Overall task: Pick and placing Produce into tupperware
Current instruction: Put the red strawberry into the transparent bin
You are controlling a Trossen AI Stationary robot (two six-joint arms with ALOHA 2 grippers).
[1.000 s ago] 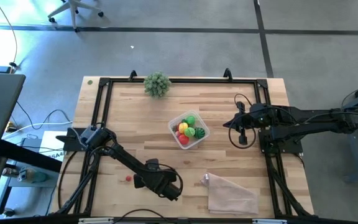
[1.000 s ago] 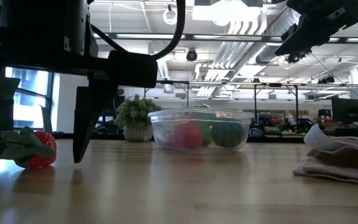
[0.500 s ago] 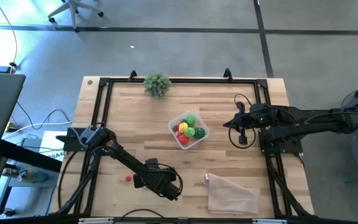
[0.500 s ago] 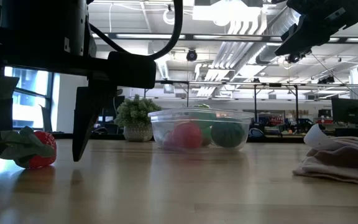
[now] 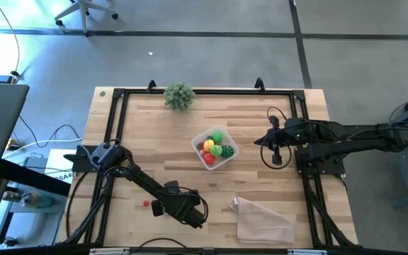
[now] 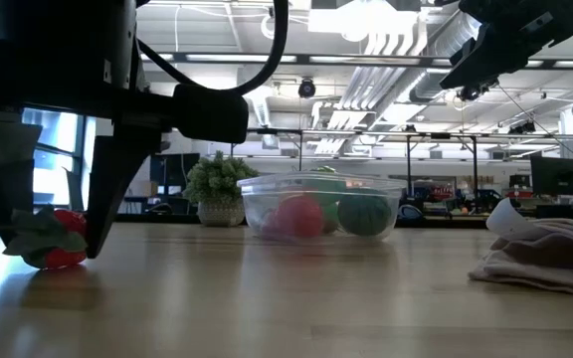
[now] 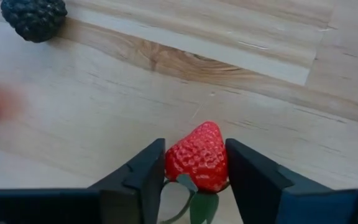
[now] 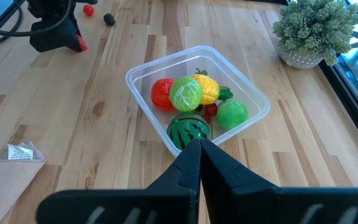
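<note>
Fingers, left gripper: either side of the red toy strawberry on the wooden worktop, near left; whether they clamp it, I cannot tell.
Fingers, right gripper: pressed together, waiting right of the clear square plastic tub.
Tub: mid-worktop, holding colourful toy fruits, ready for the strawberry.

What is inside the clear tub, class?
The tub holds a striped melon, a green ball, a leafy green piece, yellow and red pieces. Anything beneath them is covered.
</note>
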